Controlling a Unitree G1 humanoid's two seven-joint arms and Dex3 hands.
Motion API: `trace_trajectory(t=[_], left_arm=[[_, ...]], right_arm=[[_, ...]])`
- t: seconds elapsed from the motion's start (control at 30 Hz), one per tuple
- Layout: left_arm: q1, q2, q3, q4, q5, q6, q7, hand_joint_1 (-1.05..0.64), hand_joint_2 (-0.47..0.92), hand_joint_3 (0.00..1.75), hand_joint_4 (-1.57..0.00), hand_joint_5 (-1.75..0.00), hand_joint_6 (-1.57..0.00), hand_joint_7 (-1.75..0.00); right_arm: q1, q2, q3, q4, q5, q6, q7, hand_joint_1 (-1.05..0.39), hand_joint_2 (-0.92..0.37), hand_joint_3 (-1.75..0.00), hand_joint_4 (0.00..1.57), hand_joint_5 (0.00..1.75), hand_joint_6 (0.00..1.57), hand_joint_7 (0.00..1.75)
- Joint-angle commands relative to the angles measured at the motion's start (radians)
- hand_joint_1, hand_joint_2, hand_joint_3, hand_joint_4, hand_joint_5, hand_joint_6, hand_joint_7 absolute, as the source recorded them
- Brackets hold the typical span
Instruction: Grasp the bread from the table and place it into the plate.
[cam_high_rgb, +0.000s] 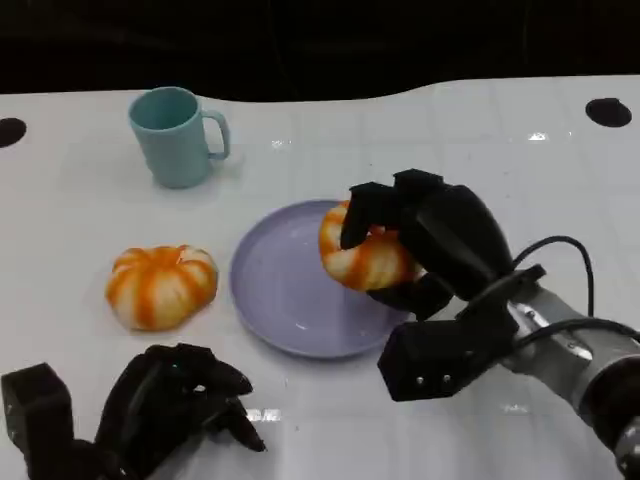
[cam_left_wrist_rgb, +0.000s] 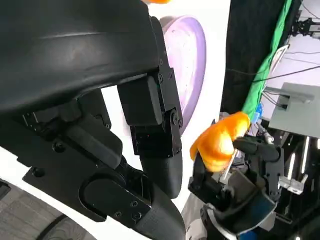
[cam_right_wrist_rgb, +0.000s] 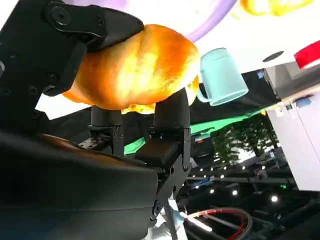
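The right hand (cam_high_rgb: 425, 245) grips a bun (cam_high_rgb: 365, 255), a rounded, glossy loaf ribbed in orange and cream like a small pumpkin. Its black fingers (cam_high_rgb: 372, 205) curl over the top and the far side, hiding part of the crust. The bun hangs over the plate (cam_high_rgb: 285, 300) at its 2 o'clock edge; whether it touches the plate is hard to tell. The plate is a smooth, shallow lavender disc with a low rim, lying flat on the glossy white surface (cam_high_rgb: 80, 220).

A second bun (cam_high_rgb: 160, 285) of the same ribbed shape sits on the surface at 9 o'clock from the plate, just apart from its rim. A matte teal mug (cam_high_rgb: 175, 135), cylindrical with a loop handle turned to the right, stands at 11 o'clock from the plate, well apart.

The left hand (cam_high_rgb: 165, 405) rests low at 7 o'clock, fingers loosely curled and holding nothing; its forearm is cut off by the frame edge. In the right wrist view the bun (cam_right_wrist_rgb: 135, 67) is wedged between dark fingers (cam_right_wrist_rgb: 172, 112), its skin shiny and faintly mottled.
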Motion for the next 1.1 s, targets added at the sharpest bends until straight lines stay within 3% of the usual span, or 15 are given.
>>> trace_trajectory(t=[0.03,0.23,0.27,0.33,0.37,0.43,0.47,0.53,0.6,0.67,0.77,0.97,1.1], left_arm=[[0.012,0.012,-0.001,-0.016,0.003,0.008,0.009,-1.05,0.71,0.00,-1.57,-0.60,-1.57,-0.22],[0.006,0.008,0.001,-0.010,-0.002,0.013,0.009,-1.05,0.71,0.00,-1.57,-0.61,-1.57,-0.22],[0.006,0.008,0.000,-0.011,-0.001,0.012,0.011,-1.05,0.71,0.00,-1.57,-0.61,-1.57,-0.22],[0.006,0.007,-0.001,-0.012,0.003,0.009,0.016,-1.05,0.71,0.00,-1.57,-0.61,-1.57,-0.22],[0.007,0.007,-0.001,-0.011,0.005,0.007,0.018,-1.05,0.71,0.00,-1.57,-0.61,-1.57,-0.22],[0.007,0.005,-0.001,-0.012,0.005,0.006,0.019,-1.05,0.71,0.00,-1.57,-0.61,-1.57,-0.22],[0.007,0.004,-0.001,-0.013,0.002,0.007,0.018,-1.05,0.71,0.00,-1.57,-0.61,-1.57,-0.22],[0.008,0.002,-0.002,-0.016,0.001,0.007,0.018,-1.05,0.71,0.00,-1.57,-0.61,-1.57,-0.22],[0.010,0.002,-0.004,-0.019,0.005,0.004,0.021,-1.05,0.71,0.00,-1.57,-0.61,-1.57,-0.22],[0.011,0.002,-0.006,-0.020,0.008,0.000,0.023,-1.05,0.72,0.00,-1.57,-0.61,-1.57,-0.22],[0.013,0.003,-0.008,-0.023,0.011,-0.005,0.025,-1.05,0.72,0.01,-1.57,-0.61,-1.57,-0.23],[0.009,0.001,-0.008,-0.019,0.002,0.006,0.019,-1.05,0.72,0.00,-1.57,-0.61,-1.57,-0.22],[0.005,0.001,-0.011,-0.012,0.012,-0.008,0.029,-1.05,0.72,0.00,-1.57,-0.61,-1.57,-0.22]], right_arm=[[-0.054,0.021,0.011,0.059,-0.003,0.014,-0.001,-0.15,-0.30,-1.27,0.97,1.75,0.73,1.75],[-0.082,0.047,0.002,0.120,0.025,0.012,0.033,-0.16,-0.40,-1.12,0.93,1.75,0.71,1.69],[-0.087,0.048,0.004,0.126,0.025,0.016,0.041,-0.17,-0.40,-1.09,0.88,1.75,0.78,1.39],[-0.095,0.050,0.007,0.129,0.024,0.032,0.065,-0.19,-0.41,-1.05,0.83,1.71,0.83,1.11],[-0.097,0.050,0.006,0.129,0.026,0.038,0.077,-0.23,-0.50,-0.85,0.80,1.49,0.85,0.84],[-0.096,0.053,-0.001,0.126,0.037,0.045,0.101,-0.26,-0.60,-0.62,0.77,1.29,0.88,0.54],[-0.095,0.054,-0.004,0.126,0.042,0.043,0.108,-0.27,-0.63,-0.53,0.74,1.10,0.84,0.38],[-0.094,0.051,-0.005,0.125,0.048,0.040,0.131,-0.30,-0.65,-0.47,0.72,0.90,0.81,0.25],[-0.095,0.049,-0.006,0.123,0.054,0.046,0.179,-0.40,-0.80,-0.25,0.59,0.55,0.65,0.08],[-0.096,0.046,-0.006,0.118,0.059,0.057,0.228,-0.50,-0.89,-0.12,0.45,0.35,0.50,0.02],[-0.098,0.041,-0.004,0.101,0.062,0.083,0.295,-0.61,-0.92,-0.14,0.28,0.22,0.36,0.00],[-0.088,0.028,-0.009,0.054,0.077,0.131,0.420,-0.74,-0.92,-0.19,0.10,0.14,0.24,0.00],[-0.073,0.018,-0.026,0.021,0.104,0.133,0.472,-0.77,-0.92,-0.19,0.06,0.12,0.20,0.00]])
